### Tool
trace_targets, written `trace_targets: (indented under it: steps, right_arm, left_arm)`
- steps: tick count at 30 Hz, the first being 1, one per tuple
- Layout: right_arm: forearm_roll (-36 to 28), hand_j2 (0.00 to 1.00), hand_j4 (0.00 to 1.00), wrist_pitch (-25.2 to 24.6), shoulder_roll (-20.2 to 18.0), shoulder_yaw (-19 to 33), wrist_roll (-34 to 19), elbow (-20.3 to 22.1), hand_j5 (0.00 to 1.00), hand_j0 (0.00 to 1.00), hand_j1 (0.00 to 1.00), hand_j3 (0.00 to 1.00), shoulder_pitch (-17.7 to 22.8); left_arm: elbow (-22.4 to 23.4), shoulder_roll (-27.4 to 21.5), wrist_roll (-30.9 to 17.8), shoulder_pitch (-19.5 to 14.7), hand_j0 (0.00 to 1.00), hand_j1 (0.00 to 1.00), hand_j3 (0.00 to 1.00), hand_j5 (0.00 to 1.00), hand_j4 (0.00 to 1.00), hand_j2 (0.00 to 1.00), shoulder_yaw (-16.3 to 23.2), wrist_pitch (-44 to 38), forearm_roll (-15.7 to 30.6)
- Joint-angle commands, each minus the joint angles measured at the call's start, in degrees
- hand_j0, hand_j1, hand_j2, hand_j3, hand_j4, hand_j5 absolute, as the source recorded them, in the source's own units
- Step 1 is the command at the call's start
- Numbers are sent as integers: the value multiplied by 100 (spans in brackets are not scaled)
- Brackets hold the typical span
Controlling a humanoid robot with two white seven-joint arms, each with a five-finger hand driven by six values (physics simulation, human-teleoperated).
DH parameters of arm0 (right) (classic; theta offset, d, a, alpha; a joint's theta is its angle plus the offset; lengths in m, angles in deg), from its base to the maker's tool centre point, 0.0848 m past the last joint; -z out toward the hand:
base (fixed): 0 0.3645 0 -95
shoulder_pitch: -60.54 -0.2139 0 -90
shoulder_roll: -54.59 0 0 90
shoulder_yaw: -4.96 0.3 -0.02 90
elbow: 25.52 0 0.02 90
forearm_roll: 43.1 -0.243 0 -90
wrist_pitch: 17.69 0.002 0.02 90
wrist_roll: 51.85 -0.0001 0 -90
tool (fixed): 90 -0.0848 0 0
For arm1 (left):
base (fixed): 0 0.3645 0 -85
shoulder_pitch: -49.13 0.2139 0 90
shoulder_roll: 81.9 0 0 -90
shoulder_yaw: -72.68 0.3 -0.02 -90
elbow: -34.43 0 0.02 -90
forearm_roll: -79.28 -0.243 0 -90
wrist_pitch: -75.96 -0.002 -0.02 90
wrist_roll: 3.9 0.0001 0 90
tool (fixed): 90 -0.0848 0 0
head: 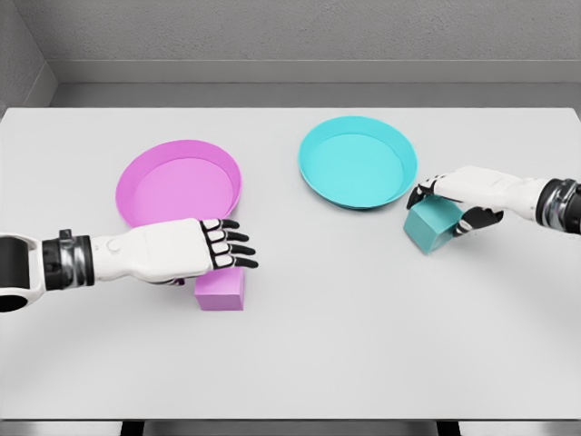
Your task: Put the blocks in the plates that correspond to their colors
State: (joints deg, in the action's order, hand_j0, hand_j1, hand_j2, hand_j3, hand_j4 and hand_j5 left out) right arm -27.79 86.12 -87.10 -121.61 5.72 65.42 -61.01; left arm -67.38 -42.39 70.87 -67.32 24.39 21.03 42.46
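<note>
A pink block (221,291) lies on the white table in front of the pink plate (177,186). My left hand (238,247) hovers just over the block's top rear edge with its fingers stretched out flat, open and holding nothing. A teal block (428,227) sits tilted just right of the teal plate (354,163), near its rim. My right hand (447,209) is wrapped over it from the right, thumb on the plate side and fingers curled on the other side. Both plates hold nothing.
The table (345,336) is white and runs to a grey back wall. Its front edge shows at the bottom of the view. The two plates stand side by side at the table's middle rear.
</note>
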Motion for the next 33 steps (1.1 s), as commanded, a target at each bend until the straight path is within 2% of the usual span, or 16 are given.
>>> trace_targets:
  steps: [1,8,15,20,22,23,30,33]
  right_arm:
    - [-19,57,57,-10,1,18,9,21,57,57,57,57,0]
    - [-28,56,56,-10,-7,63,0,109,56,56,56,56,-35]
    - [-46,55,55,-28,-7,326,0,56,55,55,55,55,-114]
    - [-37,55,55,-230,28,300,-9,47,55,55,55,55,-228]
    - [-37,55,55,-309,142,265,-26,38,55,55,55,55,-343]
    - [-37,55,55,-309,186,265,-254,30,55,55,55,55,-387]
    - [-37,54,54,-318,564,203,-257,-357,54,54,54,54,-826]
    - [-37,53,53,-422,871,-25,-257,-542,53,53,53,53,-1221]
  left_arm:
    - [-6,4,2,0,100,100,100,100,100,100,22,-7,-54]
    - [-6,30,-6,-18,100,100,100,100,100,100,154,-7,-133]
    - [-14,65,-6,-35,75,75,75,75,75,75,189,-7,-221]
    - [-14,66,-6,-35,70,70,70,70,70,70,215,-7,-256]
    - [-14,66,-6,-35,67,67,67,67,67,67,215,-7,-256]
    - [-14,66,-6,-35,66,66,66,66,66,66,215,-7,-256]
    - [-6,66,20,-114,59,59,59,59,59,59,206,-7,-256]
    - [-6,66,46,-149,57,57,57,57,57,57,206,-7,-238]
